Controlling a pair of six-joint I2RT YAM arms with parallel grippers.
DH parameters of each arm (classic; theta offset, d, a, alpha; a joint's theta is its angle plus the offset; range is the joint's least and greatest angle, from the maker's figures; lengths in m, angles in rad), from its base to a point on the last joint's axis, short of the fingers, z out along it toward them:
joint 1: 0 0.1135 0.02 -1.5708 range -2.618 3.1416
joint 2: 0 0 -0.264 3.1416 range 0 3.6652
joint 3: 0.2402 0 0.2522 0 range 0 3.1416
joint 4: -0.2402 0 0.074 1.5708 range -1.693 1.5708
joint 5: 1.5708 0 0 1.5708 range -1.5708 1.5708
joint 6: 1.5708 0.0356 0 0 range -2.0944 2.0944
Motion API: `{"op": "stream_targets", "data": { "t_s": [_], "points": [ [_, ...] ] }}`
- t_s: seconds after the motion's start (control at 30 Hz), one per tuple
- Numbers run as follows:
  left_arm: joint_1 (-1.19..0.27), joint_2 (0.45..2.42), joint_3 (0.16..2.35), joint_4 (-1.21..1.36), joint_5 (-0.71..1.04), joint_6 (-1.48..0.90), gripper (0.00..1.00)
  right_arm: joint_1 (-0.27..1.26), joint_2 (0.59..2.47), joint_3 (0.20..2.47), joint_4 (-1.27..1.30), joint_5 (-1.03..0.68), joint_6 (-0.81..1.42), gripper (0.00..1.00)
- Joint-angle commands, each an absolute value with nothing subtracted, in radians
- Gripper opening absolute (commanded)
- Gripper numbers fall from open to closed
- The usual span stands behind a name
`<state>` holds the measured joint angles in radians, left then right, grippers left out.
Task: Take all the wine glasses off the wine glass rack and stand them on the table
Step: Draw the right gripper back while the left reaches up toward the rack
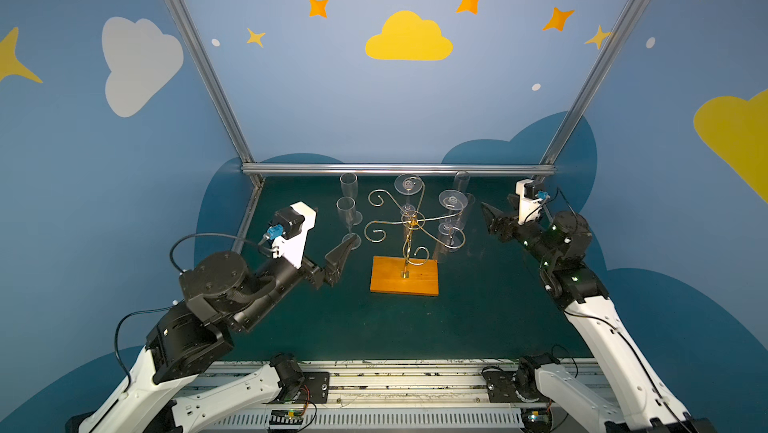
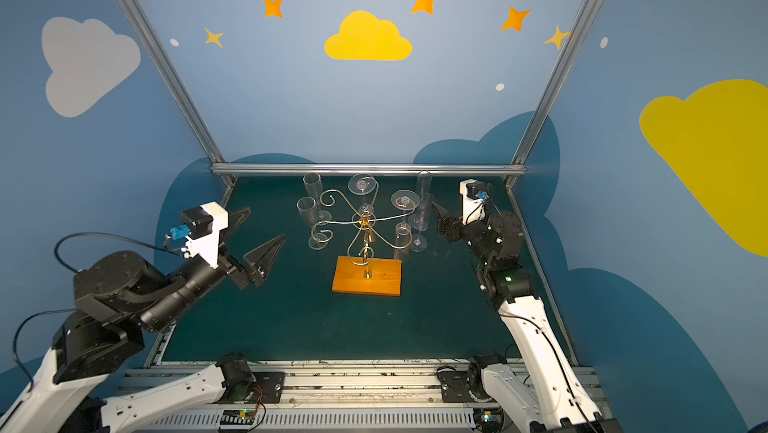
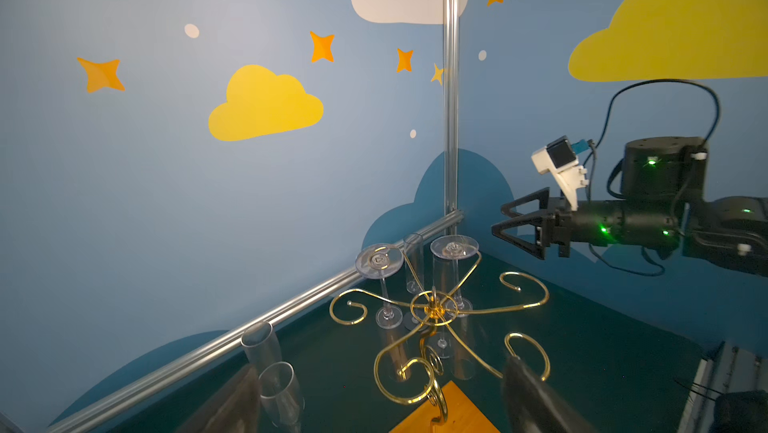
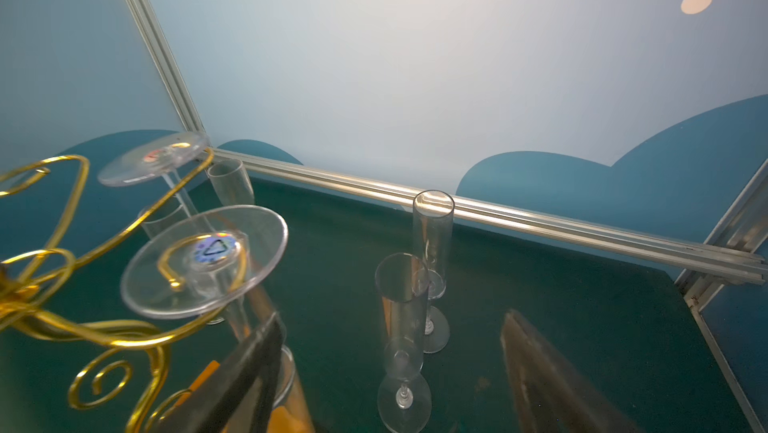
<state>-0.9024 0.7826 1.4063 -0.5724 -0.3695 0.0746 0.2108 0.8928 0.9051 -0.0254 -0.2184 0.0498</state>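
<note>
The left hand (image 2: 267,222) and right hand (image 3: 498,218) hang open, empty. A wine glass (image 1: 453,199) hangs upside down on the rack (image 1: 399,277). Next, the right hand likely must reach its stem.

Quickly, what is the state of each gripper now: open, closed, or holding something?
Left gripper: jaws open, holding nothing.
Right gripper: jaws open, holding nothing.
</note>
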Motion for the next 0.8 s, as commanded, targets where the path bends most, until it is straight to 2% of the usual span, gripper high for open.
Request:
{"op": "stream_targets", "data": {
  "t_s": [0.0,0.17,0.43,0.57,0.77],
  "points": [
    [-0.825,0.879,1.511,-0.706,-0.277,0.066,0.90,0.207,0.828,0.972,-0.191,-0.236,0.122,0.82],
    [-0.538,1.052,1.661,-0.746,0.094,-0.039,0.90,0.207,0.755,1.021,-0.308,-0.279,0.135,0.82],
    [-0.272,1.395,1.905,-0.734,0.631,-0.249,0.89,0.207,0.704,1.096,-0.489,-0.345,0.217,0.82],
    [-0.219,1.556,1.975,-0.667,0.821,-0.377,0.86,0.207,0.695,1.111,-0.540,-0.406,0.271,0.82],
    [-0.219,1.786,2.146,-0.748,0.917,-0.373,0.82,0.207,0.670,1.106,-0.583,-0.460,0.303,0.82]
  ]
}}
